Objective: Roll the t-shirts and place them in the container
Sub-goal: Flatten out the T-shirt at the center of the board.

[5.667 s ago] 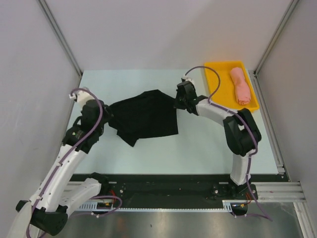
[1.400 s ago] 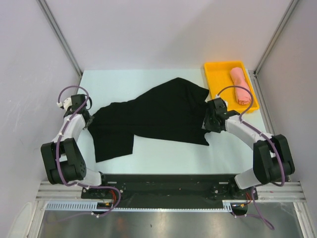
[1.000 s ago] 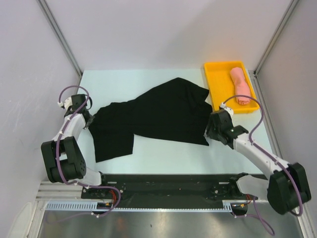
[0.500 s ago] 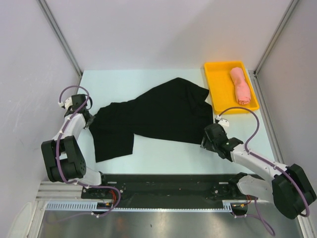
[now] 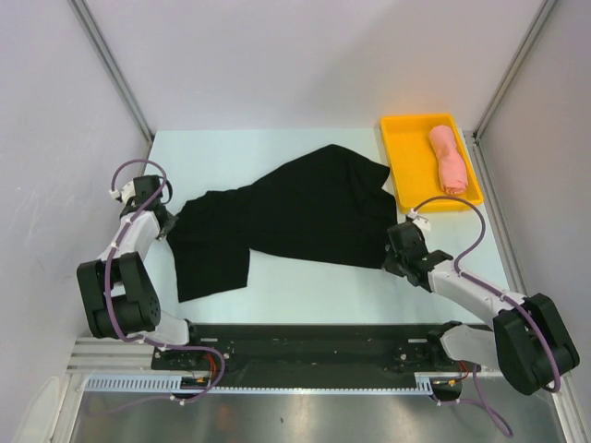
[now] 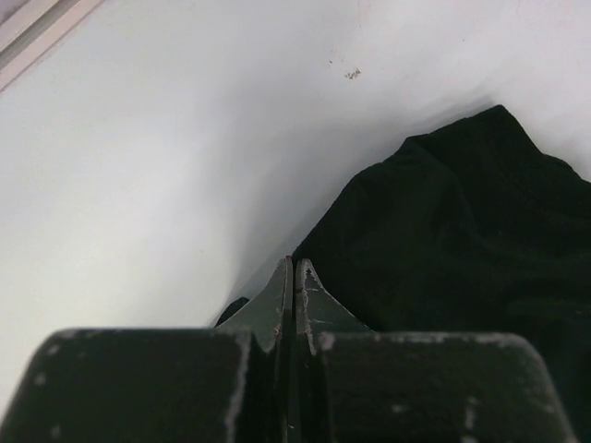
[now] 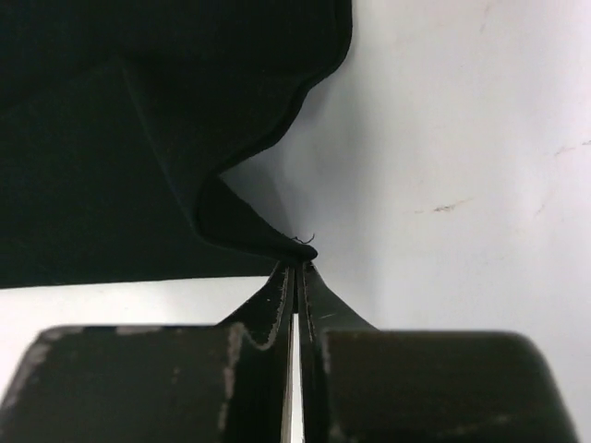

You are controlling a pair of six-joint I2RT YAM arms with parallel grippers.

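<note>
The black t-shirt (image 5: 295,212) lies spread and rather crumpled on the pale table (image 5: 231,152), stretched between the two grippers. The left gripper (image 5: 162,224) is low at the shirt's left end. In its wrist view the two fingers (image 6: 277,300) are pressed together, with dark cloth on both sides of them, so they seem to pinch the edge. The rest of the shirt (image 6: 462,249) spreads ahead and to the right of the fingertips, and bare table is to their left. The right gripper (image 5: 392,257) is at the shirt's near right corner. Its wrist view shows the fingers (image 7: 319,300) closed together on a small raised fold of the hem, directly at the tips. The black cloth (image 7: 111,138) fills the area ahead and to the left of them, and white table is to the right. Beyond the right gripper, which is close to the tray, a pink t-shirt (image 5: 448,159) lies as a roll inside a yellow tray (image 5: 406,152) at the far right corner of the table.
</note>
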